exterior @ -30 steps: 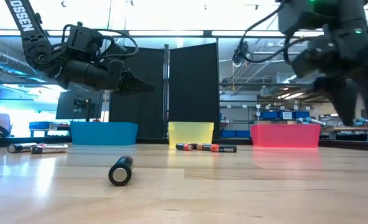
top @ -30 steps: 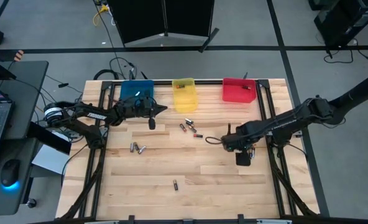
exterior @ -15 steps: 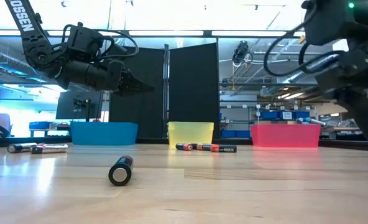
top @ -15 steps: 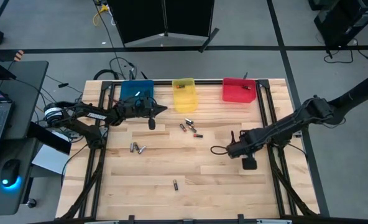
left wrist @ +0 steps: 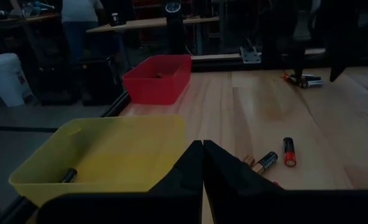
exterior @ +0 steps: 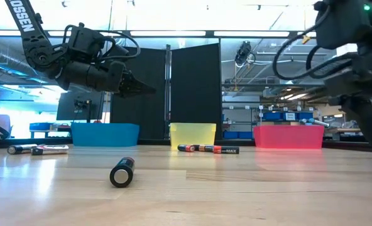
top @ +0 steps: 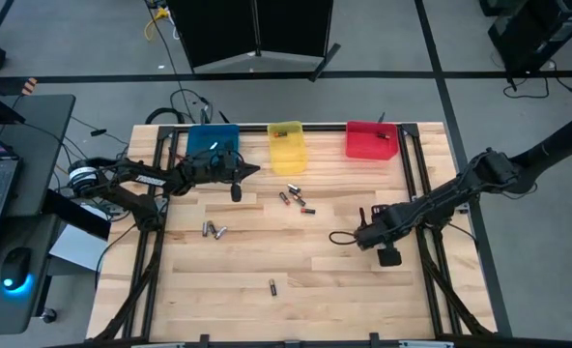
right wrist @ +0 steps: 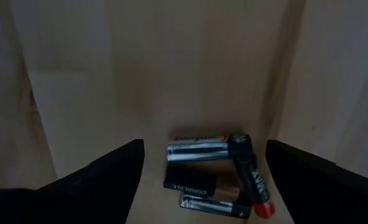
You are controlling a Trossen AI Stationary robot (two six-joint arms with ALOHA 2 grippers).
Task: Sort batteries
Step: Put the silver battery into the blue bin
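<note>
My right gripper (right wrist: pixel 204 152) is open and points down over a cluster of several batteries (right wrist: pixel 212 177) lying on the wood near the table's right side; its fingers stand on either side of them, apart from them. In the high view this gripper (top: pixel 368 233) covers the cluster. My left gripper (left wrist: pixel 202 155) is shut and hovers above the table by the yellow bin (top: pixel 286 145), with nothing between its fingers. More batteries lie loose: a group at mid-table (top: pixel 294 198), three to the left, and a single one (top: pixel 272 285) toward the near edge.
Blue bin (top: pixel 214 138), yellow bin and red bin (top: pixel 371 140) stand in a row along the far edge. A battery (left wrist: pixel 70 175) lies inside the yellow bin. Black frame rails (top: pixel 423 193) run along the table's left and right sides. Bare wood lies between the battery groups.
My right gripper has moved a little toward the table's near edge and to the right, staying open and pointing down. The left arm and the loose batteries have kept still.
</note>
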